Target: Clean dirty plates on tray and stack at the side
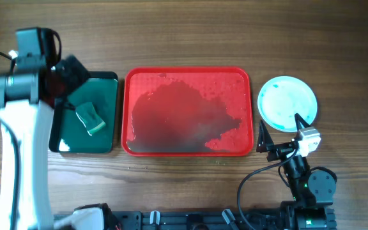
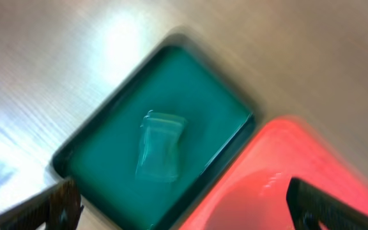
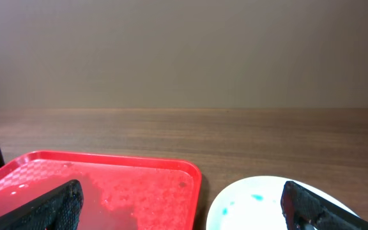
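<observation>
The red tray (image 1: 235,80) lies mid-table with a film of water on it and no plates in it. A round pale plate (image 1: 287,101) with faint teal smears sits on the wood just right of the tray; whether others lie under it I cannot tell. My right gripper (image 1: 280,126) hovers open at the plate's near edge. In the right wrist view the gripper (image 3: 184,211) spans the tray corner (image 3: 171,172) and the plate (image 3: 254,204). My left gripper (image 1: 72,83) is open above the green tray, with nothing between its fingers (image 2: 56,204).
A small dark green tray (image 1: 107,89) sits left of the red tray with a green sponge (image 1: 92,118) lying in it, seen blurred in the left wrist view as the sponge (image 2: 160,145). The left arm's white link runs down the table's left side.
</observation>
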You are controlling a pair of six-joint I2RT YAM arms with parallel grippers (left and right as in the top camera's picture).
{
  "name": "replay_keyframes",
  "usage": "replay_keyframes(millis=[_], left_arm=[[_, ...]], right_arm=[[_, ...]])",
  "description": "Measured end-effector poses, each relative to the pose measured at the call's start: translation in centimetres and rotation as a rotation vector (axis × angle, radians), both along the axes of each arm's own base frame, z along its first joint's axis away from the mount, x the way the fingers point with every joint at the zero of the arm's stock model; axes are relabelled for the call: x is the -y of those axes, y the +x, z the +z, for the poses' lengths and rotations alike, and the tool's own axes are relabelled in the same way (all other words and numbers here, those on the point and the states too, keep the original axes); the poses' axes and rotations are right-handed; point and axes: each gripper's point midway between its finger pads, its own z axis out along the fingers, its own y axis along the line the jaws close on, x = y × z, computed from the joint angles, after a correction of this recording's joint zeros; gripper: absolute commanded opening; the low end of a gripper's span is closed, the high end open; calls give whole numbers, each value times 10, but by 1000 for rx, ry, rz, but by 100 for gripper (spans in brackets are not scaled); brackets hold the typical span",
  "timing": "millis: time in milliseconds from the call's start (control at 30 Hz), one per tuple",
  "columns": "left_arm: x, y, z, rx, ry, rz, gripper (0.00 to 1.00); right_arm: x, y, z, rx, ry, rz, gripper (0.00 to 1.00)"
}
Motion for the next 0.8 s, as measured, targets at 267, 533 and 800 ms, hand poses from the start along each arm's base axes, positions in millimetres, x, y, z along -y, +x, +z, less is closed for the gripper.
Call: replay_keyframes(millis=[267, 533, 800], left_arm=[[56, -24, 52, 703, 82, -325, 100], [87, -82, -25, 819, 166, -578, 100], [100, -93, -65, 868, 262, -695, 100]], right_arm=[[0, 0, 0, -1, 0, -2, 100], [0, 0, -1, -3, 0, -2, 100], [0, 0, -1, -3, 0, -2, 100]])
